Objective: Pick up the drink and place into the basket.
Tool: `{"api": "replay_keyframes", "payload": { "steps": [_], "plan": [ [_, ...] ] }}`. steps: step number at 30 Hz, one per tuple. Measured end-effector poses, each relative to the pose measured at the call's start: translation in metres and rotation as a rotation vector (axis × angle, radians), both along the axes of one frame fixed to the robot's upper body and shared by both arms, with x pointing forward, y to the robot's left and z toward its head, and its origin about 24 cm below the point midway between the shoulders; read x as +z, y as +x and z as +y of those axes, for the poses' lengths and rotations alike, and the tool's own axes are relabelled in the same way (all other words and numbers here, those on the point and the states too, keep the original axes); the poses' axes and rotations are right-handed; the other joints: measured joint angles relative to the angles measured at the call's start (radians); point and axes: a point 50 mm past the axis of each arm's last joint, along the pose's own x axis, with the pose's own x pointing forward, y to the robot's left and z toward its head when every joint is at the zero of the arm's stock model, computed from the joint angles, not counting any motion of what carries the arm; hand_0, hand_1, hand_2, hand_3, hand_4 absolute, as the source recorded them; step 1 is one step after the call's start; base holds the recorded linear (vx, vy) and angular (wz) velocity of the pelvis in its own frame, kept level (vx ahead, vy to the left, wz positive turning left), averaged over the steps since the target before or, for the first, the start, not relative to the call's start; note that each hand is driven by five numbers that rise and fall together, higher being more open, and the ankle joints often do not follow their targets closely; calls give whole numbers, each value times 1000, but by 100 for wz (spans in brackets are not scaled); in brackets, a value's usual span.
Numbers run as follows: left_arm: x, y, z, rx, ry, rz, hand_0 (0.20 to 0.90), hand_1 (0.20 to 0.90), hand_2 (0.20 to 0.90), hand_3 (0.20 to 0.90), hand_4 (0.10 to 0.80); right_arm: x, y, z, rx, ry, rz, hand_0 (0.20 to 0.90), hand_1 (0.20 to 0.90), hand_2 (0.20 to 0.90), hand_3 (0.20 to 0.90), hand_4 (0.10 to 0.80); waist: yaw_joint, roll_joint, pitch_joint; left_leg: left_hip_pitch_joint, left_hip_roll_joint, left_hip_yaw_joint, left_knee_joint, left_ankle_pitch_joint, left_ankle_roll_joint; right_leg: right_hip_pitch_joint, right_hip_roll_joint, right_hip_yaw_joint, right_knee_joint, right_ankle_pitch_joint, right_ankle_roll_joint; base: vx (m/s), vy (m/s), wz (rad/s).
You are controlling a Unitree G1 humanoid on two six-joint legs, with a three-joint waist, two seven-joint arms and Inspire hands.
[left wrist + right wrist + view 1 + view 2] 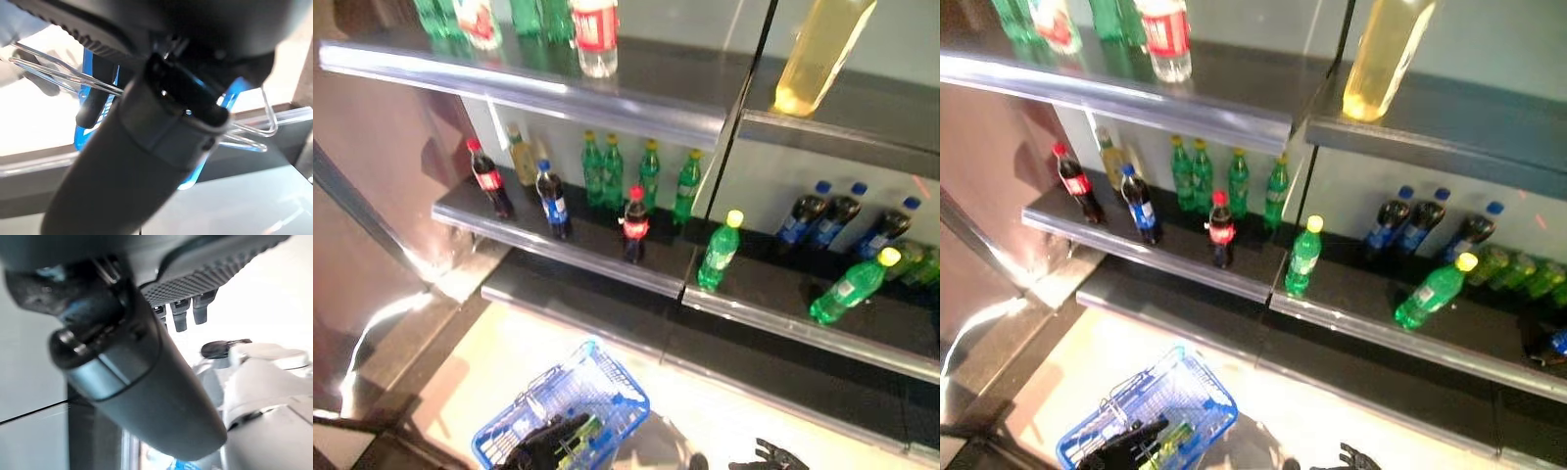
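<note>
Blue wire basket (570, 406) hung low at the left hand (548, 439), grip closed. Red-capped cola bottle (635, 224) stood upright at the middle shelf (558, 250) front edge, above and ahead of the right hand (770, 455), fingers relaxed, the nearer free hand.

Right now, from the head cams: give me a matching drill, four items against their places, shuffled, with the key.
Items:
1. blue basket
2. red-capped cola bottle
3. pale yellow bottle
4. green bottle

Places:
A. top shelf, right bay
B. low by the floor, at the left hand
C. middle shelf, right bay, standing upright
D. middle shelf, left bay, near the front edge

Pairs: 1-B, 2-D, 3-A, 4-C
</note>
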Motion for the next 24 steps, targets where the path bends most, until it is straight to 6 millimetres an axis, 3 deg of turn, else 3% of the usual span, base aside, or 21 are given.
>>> {"api": "replay_keyframes", "payload": {
  "steps": [5,8,11,14,20,24],
  "plan": [
    [20,56,-12,-62,-17,-149,300,300,300,200,100,21,58,-7,74,-60,-127,900,900,900,900,800,-7,54,149,-108,6,-2,-1,44,4,-108,8,2,0,36,-16,-294,19,-2],
    [29,75,-18,-66,-37,-207,300,300,300,200,100,30,76,-11,84,-82,-179,900,900,900,900,800,-6,61,198,-139,5,-3,9,51,4,-134,7,2,1,42,-15,-240,5,1],
    [49,109,-23,-76,-48,-305,300,300,300,200,100,46,101,-17,70,-102,-260,900,900,900,900,800,-6,59,273,-216,0,-20,97,33,5,-190,-6,3,63,34,-19,-188,39,11],
    [59,123,-25,-82,-49,-345,300,300,300,200,100,54,114,-17,39,-103,-324,900,900,900,900,800,-8,48,300,-243,-6,-22,157,3,12,-227,-23,11,146,0,-15,-65,32,4],
    [66,130,-20,-84,-28,-384,300,300,300,200,100,72,134,-13,25,-80,-506,900,900,900,900,800,-8,35,310,-316,-24,-32,297,-66,29,-328,-72,39,355,-107,-6,-50,0,7],
    [69,131,-15,-77,-14,-403,300,300,300,200,100,98,160,3,87,-58,-679,900,900,900,900,800,-8,25,315,-356,-23,-34,365,-95,30,-374,-80,55,429,-135,-8,-1,-5,1]
  ]
}}
